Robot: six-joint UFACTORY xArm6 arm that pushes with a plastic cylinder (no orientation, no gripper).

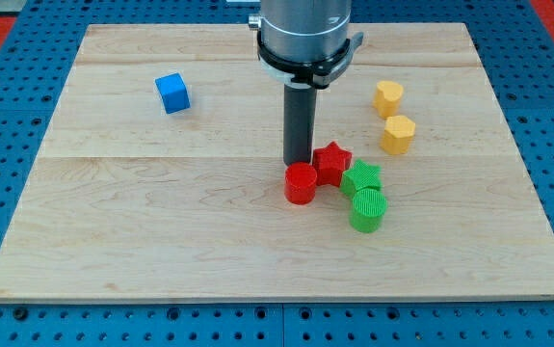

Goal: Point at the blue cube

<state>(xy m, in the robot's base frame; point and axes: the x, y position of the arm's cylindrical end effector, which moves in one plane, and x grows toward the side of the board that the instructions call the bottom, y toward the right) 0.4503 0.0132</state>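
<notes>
No containers on the pale wooden board (113, 241). Rod only, no jaws. My tip (299, 161) sits just behind the red plastic cylinder (300, 183). Small blue plastic cube (172, 93) lies well apart, toward the view's upper left of that cylinder.

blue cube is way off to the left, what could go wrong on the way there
My tip sits right behind the red cylinder and beside the red star, so a careless start could knock either one. The blue cube stands alone toward the view's upper left; overshooting could push it instead of just pointing, possibly toward the board edge.
</notes>
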